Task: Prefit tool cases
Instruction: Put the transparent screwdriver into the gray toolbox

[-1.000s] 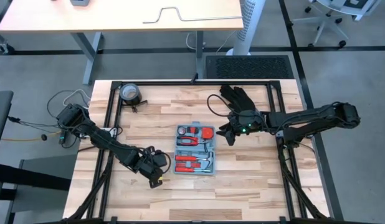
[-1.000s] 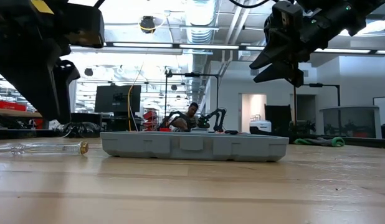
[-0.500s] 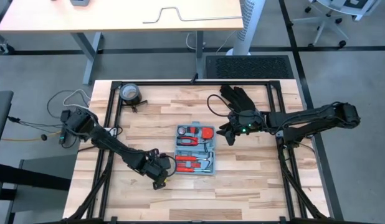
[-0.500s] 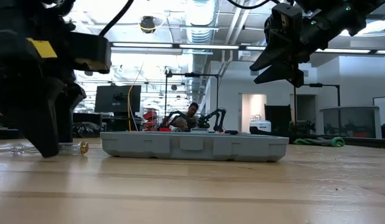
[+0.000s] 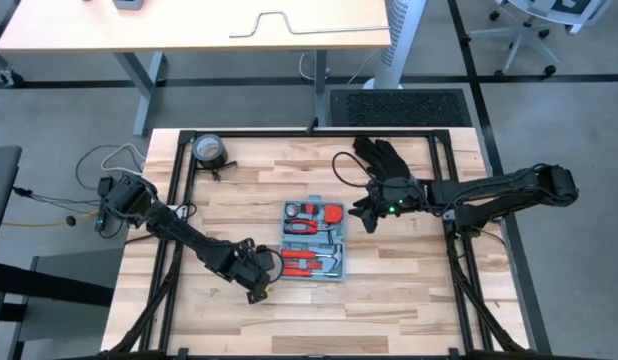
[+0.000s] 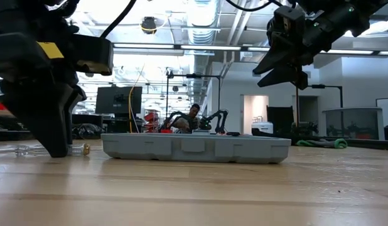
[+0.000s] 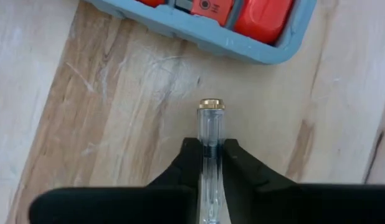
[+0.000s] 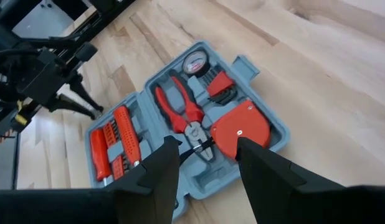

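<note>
One open tool case (image 5: 314,242) lies mid-worktop (image 5: 409,280), left claw (image 5: 255,283) clamping a clear-handled screwdriver (image 7: 210,134) beside it, right claw (image 5: 361,212) spread above, one black glove (image 5: 381,156) behind.

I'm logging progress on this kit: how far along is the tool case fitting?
Mostly done: the tool case lies open, already holding red pliers, a tape measure and red-handled drivers. In hand: the left gripper, down at the table beside the case, has its jaws around a clear-handled tool lying on the wood. Left: lifting that tool and seating it in the case. The right gripper hovers open above the case.
</note>
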Controlling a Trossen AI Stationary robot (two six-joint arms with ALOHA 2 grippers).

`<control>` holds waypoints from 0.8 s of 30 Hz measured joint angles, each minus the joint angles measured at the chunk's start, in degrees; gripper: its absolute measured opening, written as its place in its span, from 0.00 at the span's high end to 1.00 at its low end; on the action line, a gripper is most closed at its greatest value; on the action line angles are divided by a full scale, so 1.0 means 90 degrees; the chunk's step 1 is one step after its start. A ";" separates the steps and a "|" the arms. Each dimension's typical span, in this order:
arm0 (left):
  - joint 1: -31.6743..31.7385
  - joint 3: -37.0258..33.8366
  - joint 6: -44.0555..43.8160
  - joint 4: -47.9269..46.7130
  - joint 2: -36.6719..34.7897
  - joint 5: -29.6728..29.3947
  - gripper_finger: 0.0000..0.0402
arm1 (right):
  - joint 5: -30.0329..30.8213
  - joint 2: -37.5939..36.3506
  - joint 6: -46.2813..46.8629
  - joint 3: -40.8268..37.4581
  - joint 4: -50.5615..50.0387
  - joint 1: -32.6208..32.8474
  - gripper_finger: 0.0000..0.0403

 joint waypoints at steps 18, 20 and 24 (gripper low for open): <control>0.0269 -0.0049 -0.0245 -0.0433 -0.0962 -0.0276 0.93 | 0.0101 0.0002 0.0012 0.0000 0.0063 -0.0005 0.58; 0.0349 -0.0048 -0.0286 -0.0410 -0.1119 -0.0385 0.93 | 0.0101 0.0000 0.0041 0.0000 0.0097 -0.0005 0.58; 0.0584 -0.0046 -0.0503 -0.0243 -0.1377 -0.0708 0.93 | 0.0101 -0.0001 0.0044 0.0000 0.0195 -0.0005 0.58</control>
